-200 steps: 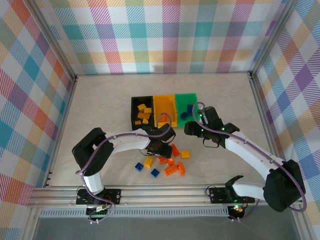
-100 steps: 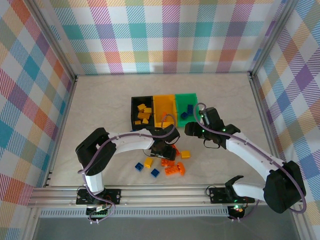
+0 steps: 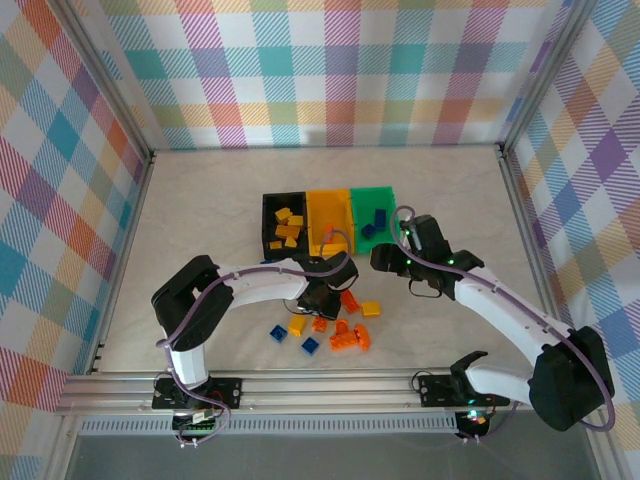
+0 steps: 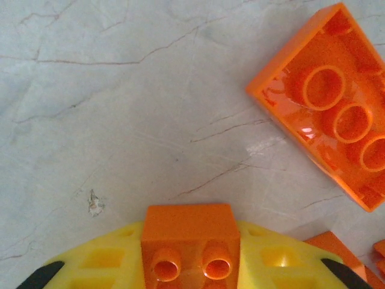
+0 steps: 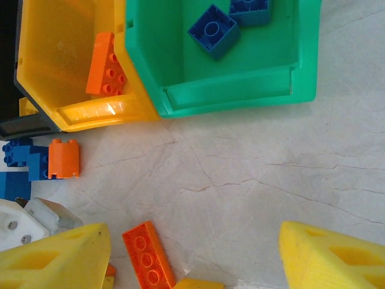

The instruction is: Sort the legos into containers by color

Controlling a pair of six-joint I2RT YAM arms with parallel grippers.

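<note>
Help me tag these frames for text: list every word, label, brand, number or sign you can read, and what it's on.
None can be read.
No labels on the black bin, yellow bin or green bin.
Studs blank on the orange brick in the left gripper.
Studs too small to tell on the loose bricks.

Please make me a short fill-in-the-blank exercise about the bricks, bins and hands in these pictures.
The bricks in the green bin are ___.
The brick in the left hand is ___.
The black bin holds ___ bricks.
The right hand is ___.
Missing words: blue; orange; yellow; open.
</note>
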